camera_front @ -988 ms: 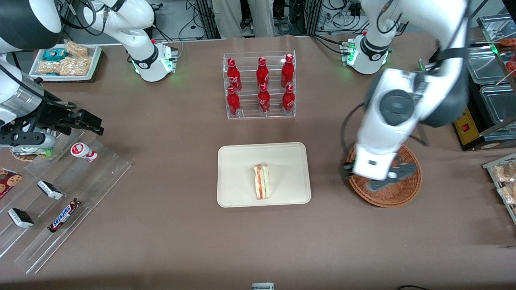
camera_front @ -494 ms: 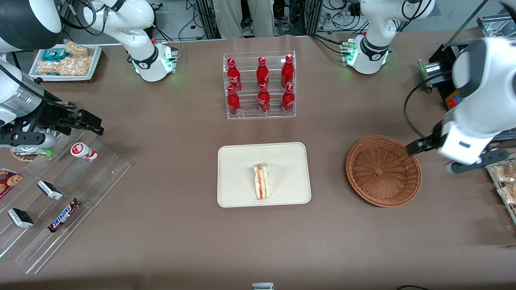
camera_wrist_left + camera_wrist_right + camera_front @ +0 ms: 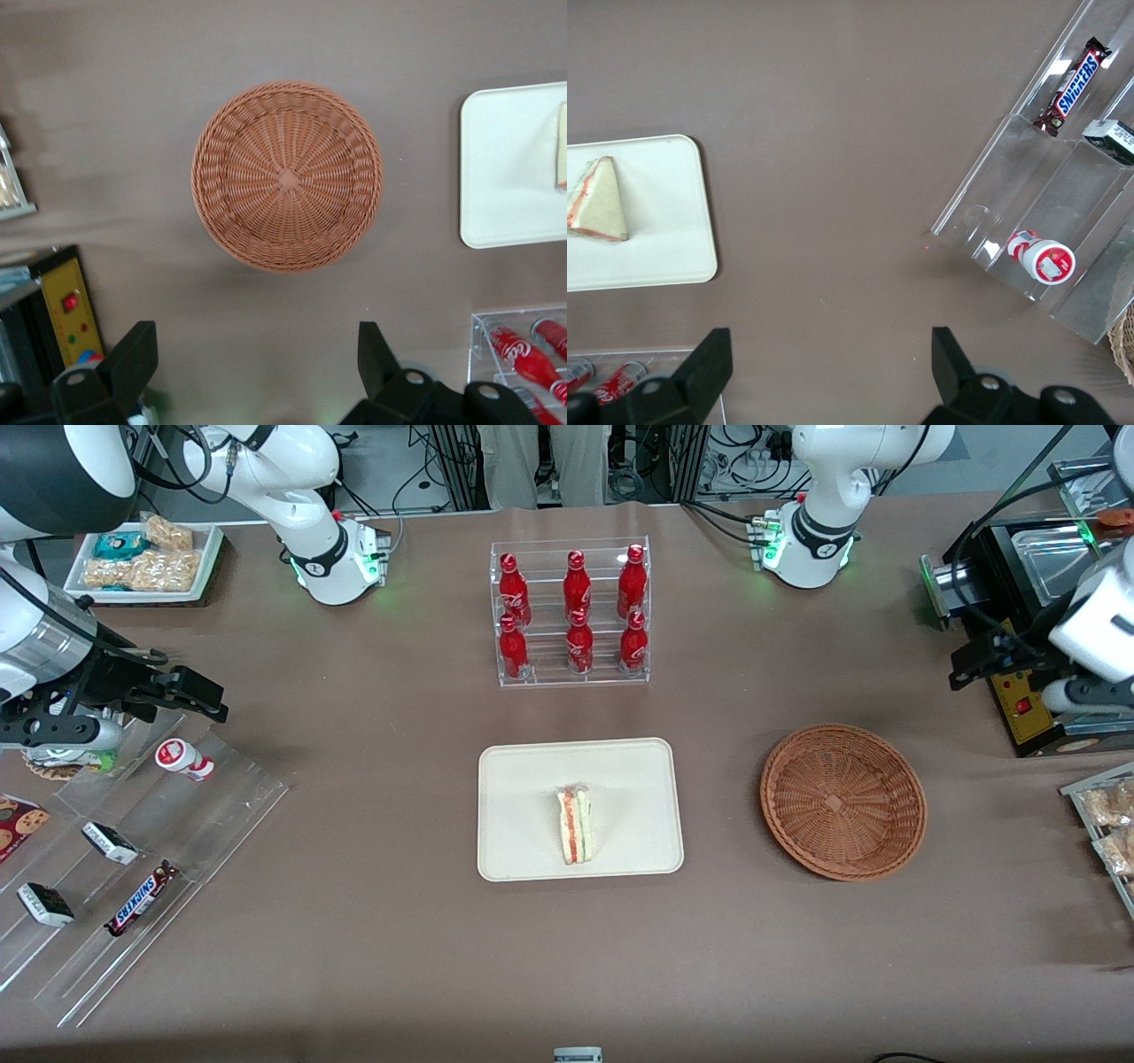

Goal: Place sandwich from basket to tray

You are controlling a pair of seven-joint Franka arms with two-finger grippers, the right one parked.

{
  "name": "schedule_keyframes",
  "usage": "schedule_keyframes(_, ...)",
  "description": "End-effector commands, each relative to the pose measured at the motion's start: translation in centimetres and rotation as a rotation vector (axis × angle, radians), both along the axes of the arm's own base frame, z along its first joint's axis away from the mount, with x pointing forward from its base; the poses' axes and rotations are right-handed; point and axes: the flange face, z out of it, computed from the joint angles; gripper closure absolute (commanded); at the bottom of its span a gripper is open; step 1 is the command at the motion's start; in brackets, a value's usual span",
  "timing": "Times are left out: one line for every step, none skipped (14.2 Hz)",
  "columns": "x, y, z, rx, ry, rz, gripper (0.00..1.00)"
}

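Since a moment ago the gripper (image 3: 252, 372) moved up, away from the empty basket (image 3: 842, 802), fingers open. Sandwich (image 3: 575, 824) lies on the tray (image 3: 523, 779); task looks finished.

brown table (image 3: 372, 957) | cable-strewn floor (image 3: 416, 469) | even light

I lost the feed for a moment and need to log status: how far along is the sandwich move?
Done: the sandwich lies on the tray, and the basket is empty. In hand: nothing; the left gripper is open, high above the table near the basket. Left: nothing of the placing shows undone.
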Motion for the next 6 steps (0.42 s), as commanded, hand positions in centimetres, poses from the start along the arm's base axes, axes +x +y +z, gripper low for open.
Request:
schedule_keyframes(-0.81,1.87,1.91,-0.004,-0.034,-0.047,0.0)
schedule_keyframes(-0.82,2.22,2.27,-0.002,-0.051,-0.041,0.0)
schedule_keyframes(-0.78,2.3,2.31,-0.001,-0.056,-0.039,0.0)
schedule_keyframes(-0.72,2.3,2.25,-0.001,-0.056,-0.037,0.0)
schedule_keyframes(-0.56,2.39,2.14,-0.001,-0.059,-0.036,0.0)
schedule_keyframes(-0.22,2.38,1.91,-0.002,-0.074,-0.036,0.0)
